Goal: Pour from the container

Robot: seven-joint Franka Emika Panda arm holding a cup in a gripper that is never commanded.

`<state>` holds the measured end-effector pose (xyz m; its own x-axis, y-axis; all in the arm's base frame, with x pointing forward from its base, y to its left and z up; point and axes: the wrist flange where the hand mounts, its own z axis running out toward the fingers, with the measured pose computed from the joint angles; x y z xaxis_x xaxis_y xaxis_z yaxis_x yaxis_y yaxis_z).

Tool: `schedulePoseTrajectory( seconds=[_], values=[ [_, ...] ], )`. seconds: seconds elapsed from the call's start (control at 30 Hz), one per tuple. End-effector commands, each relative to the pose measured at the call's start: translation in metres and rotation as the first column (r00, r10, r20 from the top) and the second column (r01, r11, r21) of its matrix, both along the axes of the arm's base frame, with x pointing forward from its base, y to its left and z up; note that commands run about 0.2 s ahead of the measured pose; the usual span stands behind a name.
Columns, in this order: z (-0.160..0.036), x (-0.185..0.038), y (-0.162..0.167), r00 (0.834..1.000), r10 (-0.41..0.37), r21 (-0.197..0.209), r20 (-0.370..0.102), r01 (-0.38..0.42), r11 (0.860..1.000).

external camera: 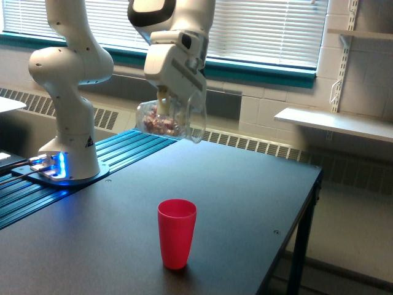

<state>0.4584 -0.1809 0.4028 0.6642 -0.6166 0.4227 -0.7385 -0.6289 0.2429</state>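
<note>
Gripper (167, 106) clamped on the tilted clear container (171, 118) of reddish pieces, carried high above the red cup (177, 232) below it, presumably for pouring clearance.

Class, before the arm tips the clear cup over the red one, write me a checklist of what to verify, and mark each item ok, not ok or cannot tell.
1. Gripper has hold of the clear cup: ok, the cup hangs in the air under it, tilted.
2. Clear cup has something to pour: ok, small reddish-brown pieces lie inside.
3. Red cup stands upright, mouth open: ok.
4. Clear cup's mouth is over the red cup: cannot tell from this one view; it seems higher and further back.
5. Nothing spilled yet: ok, no pieces show on the black table.
6. Red cup is empty: cannot tell, its inside is hidden.
</note>
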Motion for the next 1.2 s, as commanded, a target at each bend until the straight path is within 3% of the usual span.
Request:
schedulePoseTrajectory(
  seconds=[0.03, 0.3, 0.47, 0.53, 1.0, 1.2],
  values=[
    [-0.012, -0.007, -0.011, 1.000, -0.004, -0.003, -0.011, 0.004, 1.000],
    [-0.027, -0.010, -0.010, 0.999, 0.027, 0.009, -0.044, -0.027, 1.000],
    [-0.042, -0.014, -0.007, 0.993, 0.068, 0.032, -0.096, -0.065, 0.997],
    [-0.046, -0.016, -0.008, 0.992, 0.064, 0.053, -0.111, -0.058, 0.997],
    [-0.065, -0.012, -0.022, 0.983, -0.002, 0.091, -0.181, 0.019, 0.996],
    [-0.067, -0.007, -0.026, 0.979, -0.035, 0.085, -0.201, 0.053, 0.995]
  ],
)
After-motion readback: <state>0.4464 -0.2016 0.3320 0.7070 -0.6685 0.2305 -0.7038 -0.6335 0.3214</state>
